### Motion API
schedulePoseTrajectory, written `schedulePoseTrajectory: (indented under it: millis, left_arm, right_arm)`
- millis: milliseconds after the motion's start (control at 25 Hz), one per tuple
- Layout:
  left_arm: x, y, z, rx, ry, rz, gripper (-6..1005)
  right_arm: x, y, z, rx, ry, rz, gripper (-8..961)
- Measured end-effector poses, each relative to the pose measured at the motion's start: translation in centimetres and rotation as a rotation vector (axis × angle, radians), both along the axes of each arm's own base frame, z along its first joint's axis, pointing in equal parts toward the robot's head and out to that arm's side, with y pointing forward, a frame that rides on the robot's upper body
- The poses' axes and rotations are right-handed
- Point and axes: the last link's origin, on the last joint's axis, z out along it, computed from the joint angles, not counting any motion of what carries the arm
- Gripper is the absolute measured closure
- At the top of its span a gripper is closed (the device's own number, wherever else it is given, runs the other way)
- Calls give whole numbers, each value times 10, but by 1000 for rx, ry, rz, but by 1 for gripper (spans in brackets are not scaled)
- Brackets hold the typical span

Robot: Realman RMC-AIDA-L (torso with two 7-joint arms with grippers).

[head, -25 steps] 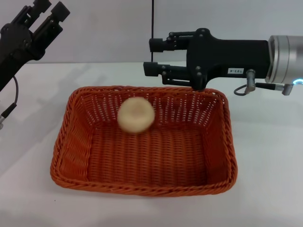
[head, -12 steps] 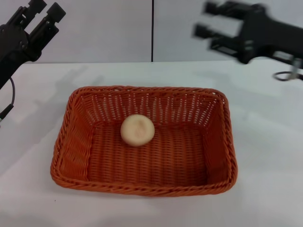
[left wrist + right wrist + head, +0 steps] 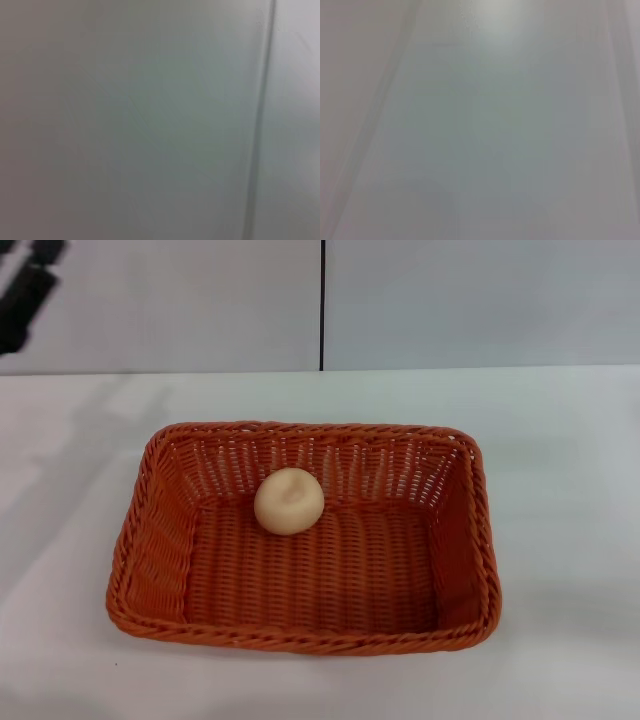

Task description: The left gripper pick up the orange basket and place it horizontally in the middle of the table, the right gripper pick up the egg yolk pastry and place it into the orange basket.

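on the white tabletop (image 3: 560, 490), near its middle in the head view, sits the orange basket (image 3: 160, 570), long side running across from 9 to 3 o'clock, open side up, flat on its base. woven walls slope outward, braided rim all round. inside it lies the egg yolk pastry (image 3: 289, 501), pale beige, dome-shaped, resting on the basket floor toward 11 o'clock from the basket's centre, just beside the foot of the far wall; cannot tell whether it touches that wall. nothing is gripping it. a shallow dent or crease shows on its upper face. left end effector (image 3: 22, 295): only a dark blurred piece of it shows at the extreme 10 o'clock corner of the head view, raised above the tabletop against the grey wall (image 3: 450, 300), well apart from the basket; cannot tell whether its fingers are spread or closed, and nothing shows in it. right end effector: out of sight in the head view. a thin dark vertical seam (image 3: 322, 305) runs down the wall at 12 o'clock behind the basket. left wrist view: plain grey surface with one faint dark line, nothing else readable. right wrist view: plain pale grey surface, soft shading only. faint shadows lie on the tabletop at 9 o'clock of the basket.
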Motion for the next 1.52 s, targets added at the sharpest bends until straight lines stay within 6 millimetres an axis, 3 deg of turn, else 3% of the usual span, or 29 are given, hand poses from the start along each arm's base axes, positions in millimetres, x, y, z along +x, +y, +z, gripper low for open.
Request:
schedulePoseTrajectory:
  millis: [200,440,920,1520]
  left_arm:
    - [-23,-14,11,253,-11,154,324]
    - [-29,-21,9,381,55,232,323]
    - [-31,-35,4,452,130,248,324]
    - [-31,-33,11,468,148,229,324]
  right_arm:
    - [40,-32,14,187,129,-191,395]
    - [56,-46,14,238,167,-284,395]
    - [59,-43,9,239,214,-328,395]
    - [55,-37,-7,185,255,-339,395]
